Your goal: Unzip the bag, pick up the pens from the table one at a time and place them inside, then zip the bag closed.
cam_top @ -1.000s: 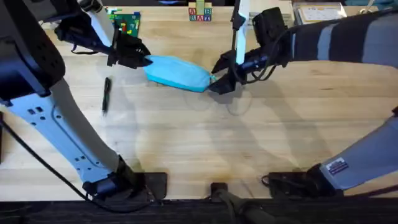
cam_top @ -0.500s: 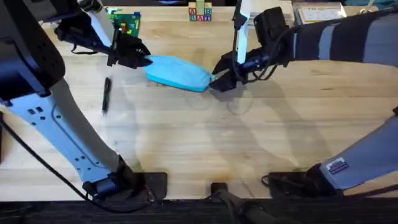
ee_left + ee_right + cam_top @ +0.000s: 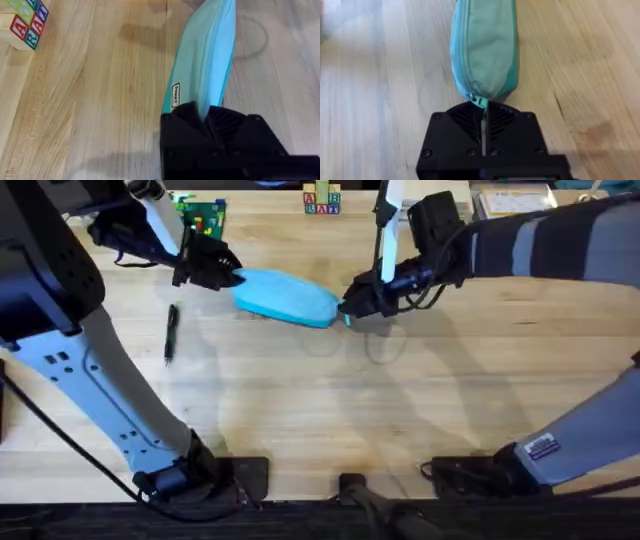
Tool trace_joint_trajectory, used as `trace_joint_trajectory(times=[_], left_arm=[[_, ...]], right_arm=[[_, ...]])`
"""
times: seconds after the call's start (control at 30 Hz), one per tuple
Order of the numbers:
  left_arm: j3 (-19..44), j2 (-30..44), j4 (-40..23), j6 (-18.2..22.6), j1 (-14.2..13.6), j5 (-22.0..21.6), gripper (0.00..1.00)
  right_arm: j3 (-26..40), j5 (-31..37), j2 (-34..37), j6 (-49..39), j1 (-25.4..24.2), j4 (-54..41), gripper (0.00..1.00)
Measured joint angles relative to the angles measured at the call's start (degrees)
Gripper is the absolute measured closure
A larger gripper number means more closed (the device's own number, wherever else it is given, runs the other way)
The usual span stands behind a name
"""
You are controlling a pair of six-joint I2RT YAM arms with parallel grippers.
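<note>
Arms reach in from both sides of the desk (image 3: 400, 410) to the bag (image 3: 285, 297). Left end effector (image 3: 226, 276) clamps one end; right end effector (image 3: 350, 306) is closed on the zipper pull (image 3: 476, 100) at the other

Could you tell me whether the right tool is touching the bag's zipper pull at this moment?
Touching. In the right wrist view the right tool is shut on the zipper pull at the end of the bag.

Light blue bag (image 3: 285, 296), black pen (image 3: 170, 332), pale wooden table (image 3: 400, 400)
</note>
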Motion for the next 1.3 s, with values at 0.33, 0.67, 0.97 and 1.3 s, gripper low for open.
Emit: trace_joint_trajectory(times=[0.33, 0.67, 0.97, 1.3], left_arm=[[0.00, -0.02, 0.00, 0.00, 0.00, 0.00, 0.959], [0.00, 0.00, 0.00, 0.00, 0.00, 0.00, 0.959], [0.00, -0.02, 0.00, 0.00, 0.00, 0.00, 0.959], [0.00, 0.00, -0.04, 0.00, 0.00, 0.00, 0.959]], right_arm=[[0.00, 0.00, 0.00, 0.16, -0.07, 0.07, 0.969], [0.00, 0.00, 0.00, 3.64, -0.07, 0.11, 0.969], [0.00, 1.89, -2.74, 5.51, -0.02, -0.35, 0.969], [0.00, 3.78, -7.80, 5.55, 0.07, -0.66, 0.970]])
